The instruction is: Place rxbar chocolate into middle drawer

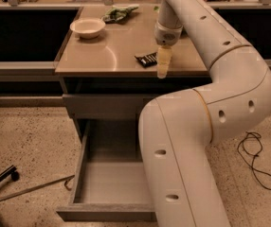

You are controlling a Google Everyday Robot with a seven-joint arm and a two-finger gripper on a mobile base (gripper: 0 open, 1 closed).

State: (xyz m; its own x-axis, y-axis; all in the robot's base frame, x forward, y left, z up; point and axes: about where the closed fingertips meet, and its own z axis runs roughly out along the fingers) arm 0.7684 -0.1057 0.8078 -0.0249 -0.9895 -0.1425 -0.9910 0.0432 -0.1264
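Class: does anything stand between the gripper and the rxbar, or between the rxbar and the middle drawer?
Nothing visible separates the gripper from the rxbar chocolate; it hangs just right of the bar. The middle drawer is open below the front edge of the tabletop; only the robot's arm hides its right part.

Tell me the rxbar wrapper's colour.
The rxbar chocolate is black with white lettering, camera view; gripper beside it.
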